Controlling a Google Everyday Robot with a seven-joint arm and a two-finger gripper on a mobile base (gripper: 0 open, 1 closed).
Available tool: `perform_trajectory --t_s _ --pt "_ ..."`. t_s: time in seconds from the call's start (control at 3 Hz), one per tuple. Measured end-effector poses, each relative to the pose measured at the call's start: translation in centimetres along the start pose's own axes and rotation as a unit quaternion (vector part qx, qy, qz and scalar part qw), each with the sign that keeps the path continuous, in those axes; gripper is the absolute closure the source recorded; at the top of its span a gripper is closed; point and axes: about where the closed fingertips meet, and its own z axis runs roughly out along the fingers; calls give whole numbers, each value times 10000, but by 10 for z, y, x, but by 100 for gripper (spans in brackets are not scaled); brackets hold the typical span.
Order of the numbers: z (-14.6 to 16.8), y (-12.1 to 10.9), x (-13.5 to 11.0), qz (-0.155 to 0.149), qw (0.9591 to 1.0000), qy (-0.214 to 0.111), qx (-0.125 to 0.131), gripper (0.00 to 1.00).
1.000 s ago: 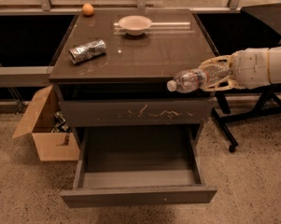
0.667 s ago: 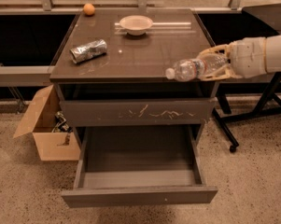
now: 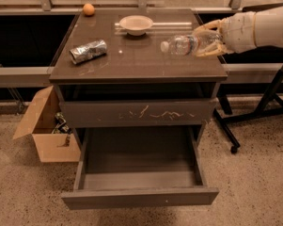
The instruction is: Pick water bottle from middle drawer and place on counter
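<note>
My gripper [image 3: 208,37] pinches the water bottle [image 3: 189,44] sideways, cap pointing left, over the counter's [image 3: 141,65] right side; the middle drawer [image 3: 140,197] hangs open below.

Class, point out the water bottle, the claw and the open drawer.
water bottle [image 3: 185,45], camera view, label band.
claw [image 3: 208,43], camera view, between its fingertips, over the counter's right side.
open drawer [image 3: 140,197], camera view, front panel.

The clear bottle [image 3: 188,44] lies sideways in the gripper [image 3: 210,37], white cap pointing to nine o'clock, above the counter [image 3: 131,62] at its three o'clock edge. The drawer [image 3: 140,173] stands pulled open.
</note>
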Motion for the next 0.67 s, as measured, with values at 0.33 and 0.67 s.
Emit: perform_trajectory --t_s 0.33,0.67 --pt "21 -19 2 77 10000 47 -4 100" --pt "40 -29 5 168 9998 104 -49 100"
